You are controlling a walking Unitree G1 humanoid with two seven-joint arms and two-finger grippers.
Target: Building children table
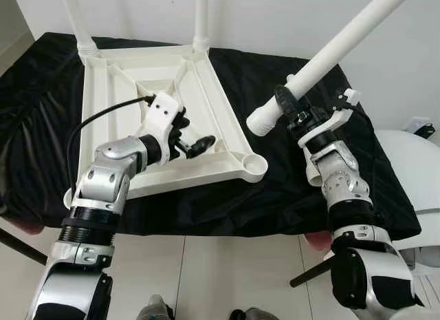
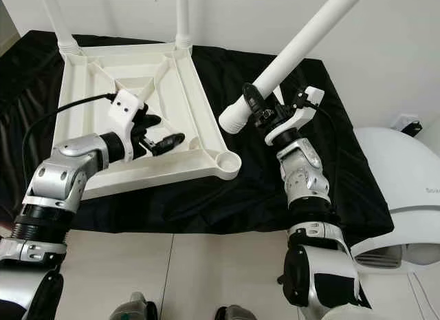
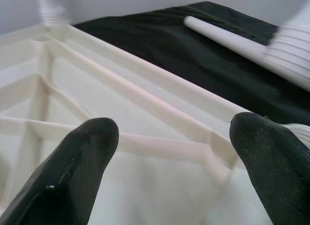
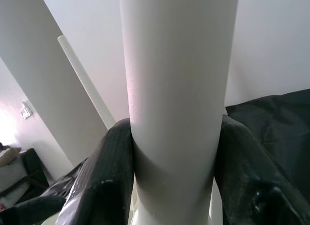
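A white plastic children's tabletop [image 1: 161,127] lies upside down on a desk [image 1: 289,189] draped in black cloth, its ribbed underside facing up. Two white legs already stand upright in its far corners, one at the far left [image 1: 75,20] and one at the far right [image 1: 200,17]. The near right corner has an open round socket [image 1: 254,166], not yet filled.

The right gripper [image 2: 265,113] has its jaws pinched around a third white leg [image 1: 323,62], gripping it near its ribbed lower end [image 1: 261,120]. This leg hangs in the air above the black cloth, just beside the open socket and a little to its right. Its long axis runs diagonally: the ribbed end points down and toward the robot's left, the other end rises up and away to the right, out of view.

The left gripper [image 1: 196,144] is above the tabletop frame near the socket, its jaws spread, with nothing between the fingertips [image 3: 87,152].

The step in hand looks like seating this leg. To do it well, the leg likely needs tipping upright so its ribbed end faces straight down over the socket, then lowering squarely. The left gripper could press on the frame to steady the tabletop against sliding.
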